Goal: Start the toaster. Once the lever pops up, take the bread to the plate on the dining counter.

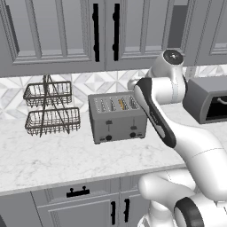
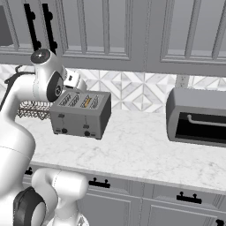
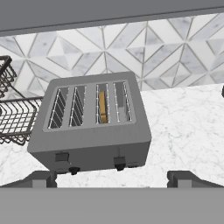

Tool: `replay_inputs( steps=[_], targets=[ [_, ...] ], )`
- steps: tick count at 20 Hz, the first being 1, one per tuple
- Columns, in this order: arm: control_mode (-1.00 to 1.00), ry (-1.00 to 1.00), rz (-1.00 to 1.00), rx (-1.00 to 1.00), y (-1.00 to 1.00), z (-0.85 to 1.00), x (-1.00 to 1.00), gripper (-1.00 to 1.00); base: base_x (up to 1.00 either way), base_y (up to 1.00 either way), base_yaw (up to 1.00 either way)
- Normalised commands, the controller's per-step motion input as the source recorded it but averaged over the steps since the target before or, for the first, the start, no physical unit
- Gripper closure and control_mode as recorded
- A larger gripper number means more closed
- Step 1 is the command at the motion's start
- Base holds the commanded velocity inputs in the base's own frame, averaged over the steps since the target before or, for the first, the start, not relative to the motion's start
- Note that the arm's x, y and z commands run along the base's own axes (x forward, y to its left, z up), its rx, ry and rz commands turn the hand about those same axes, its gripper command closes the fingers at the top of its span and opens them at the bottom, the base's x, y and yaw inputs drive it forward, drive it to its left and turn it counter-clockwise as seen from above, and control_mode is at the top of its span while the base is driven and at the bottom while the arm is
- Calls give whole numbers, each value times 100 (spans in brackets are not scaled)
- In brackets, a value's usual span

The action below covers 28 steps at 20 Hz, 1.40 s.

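The grey four-slot toaster [image 1: 117, 117] [image 2: 81, 112] [image 3: 92, 127] stands on the marble counter by the tiled wall, front facing me. A tan slice of bread [image 3: 103, 107] [image 1: 121, 104] sits upright in the third slot from the left. Two small dark levers [image 3: 62, 156] and two black knobs show on the toaster's front. My gripper [image 3: 116, 179] hangs above the toaster looking down at it, open, with nothing between its fingers [image 3: 43, 178]. The plate and the dining counter are out of view.
A two-tier wire basket rack [image 1: 48, 108] stands left of the toaster. A larger dark grey box appliance [image 2: 198, 117] sits to its right. Grey wall cabinets [image 1: 57, 31] hang low overhead. The counter's front edge [image 1: 88, 179] runs above drawers with black handles.
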Motion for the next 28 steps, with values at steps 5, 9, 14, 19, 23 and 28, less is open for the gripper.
replay_inputs(
  steps=[5,9,14,19,23,28],
  targets=[
    [-100,0,0,0,0,0,0,-100,0,0,0],
    [-100,0,0,0,0,0,0,-100,0,0,0],
    [-100,0,0,0,0,0,0,-100,0,0,0],
    [-100,0,0,0,0,0,0,-100,0,0,0],
    [-100,0,0,0,0,0,0,-100,0,0,0],
    [-100,0,0,0,0,0,0,-100,0,0,0]
  ],
)
